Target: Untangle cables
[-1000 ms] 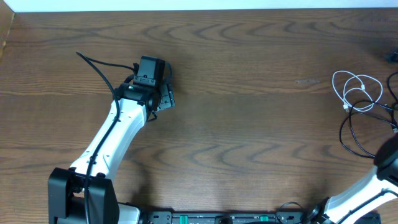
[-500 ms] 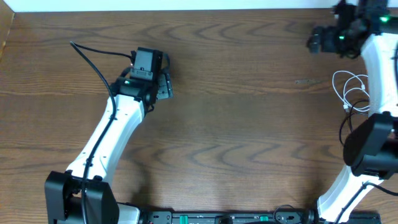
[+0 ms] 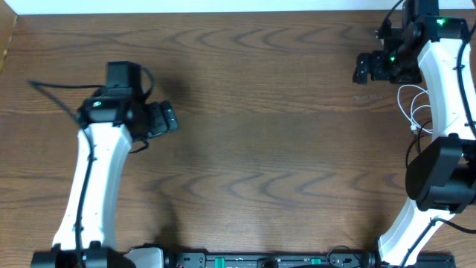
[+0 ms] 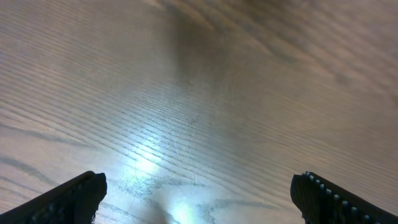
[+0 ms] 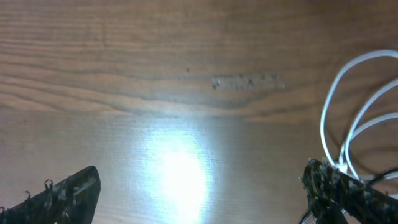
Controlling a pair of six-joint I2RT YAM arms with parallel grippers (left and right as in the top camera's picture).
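The white cable (image 3: pixel 411 106) lies in loops at the table's right edge, partly under my right arm. It also shows at the right edge of the right wrist view (image 5: pixel 348 106), next to the right fingertip. A bit of the black cable (image 3: pixel 408 152) curves just below it; most of it is hidden by the arm. My right gripper (image 3: pixel 366 68) is open and empty over bare wood, left of the white loops (image 5: pixel 205 199). My left gripper (image 3: pixel 165 119) is open and empty over bare wood at the left (image 4: pixel 199 199).
The wooden table (image 3: pixel 268 134) has its far edge along the top and a side edge at the upper left. A thick black wire (image 3: pixel 52 91) fixed to the left arm sticks out to the left.
My left arm has swung left and a little toward the front. My right arm came up from the lower right to the far right; its gripper has now shifted slightly left and down.
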